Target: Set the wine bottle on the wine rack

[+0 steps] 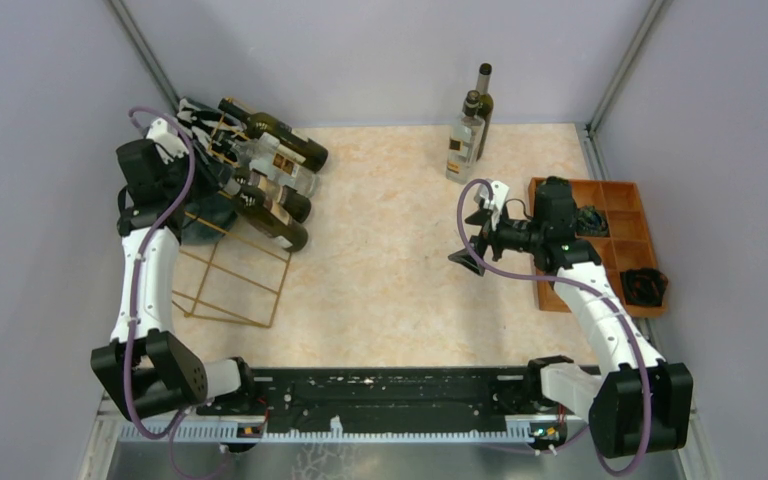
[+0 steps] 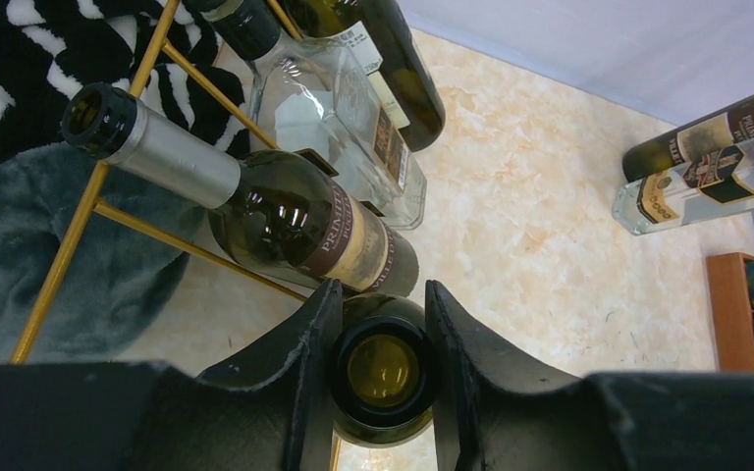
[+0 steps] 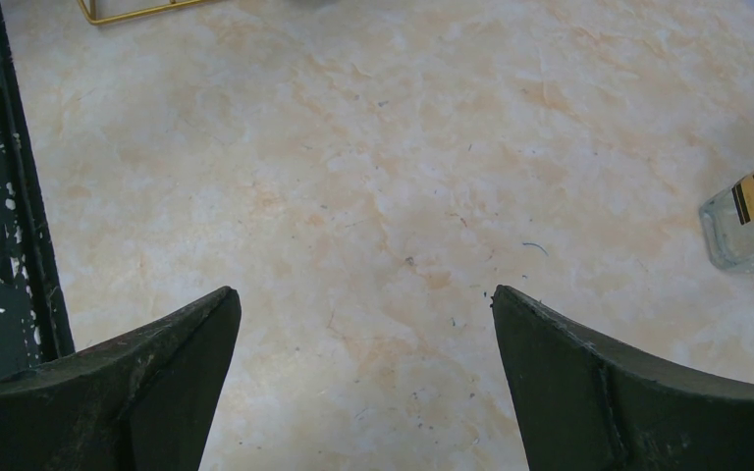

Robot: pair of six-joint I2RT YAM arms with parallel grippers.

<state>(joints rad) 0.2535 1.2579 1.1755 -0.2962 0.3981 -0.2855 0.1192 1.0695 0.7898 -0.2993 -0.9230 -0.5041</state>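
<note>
Green wine bottle (image 2: 383,371) between left gripper's (image 2: 381,294) jaws; perhaps on rack (image 2: 67,245)

L hand (image 2: 381,319) clamped shut; R hand (image 3: 362,294) wide open.

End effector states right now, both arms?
left end effector: closed on the neck end of a wine bottle.
right end effector: open, holding nothing.

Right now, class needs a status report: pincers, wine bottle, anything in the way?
Left pincer shut on wine bottle neck. Right pincer open, empty. Neighbouring bottle on wine rack close alongside.
</note>
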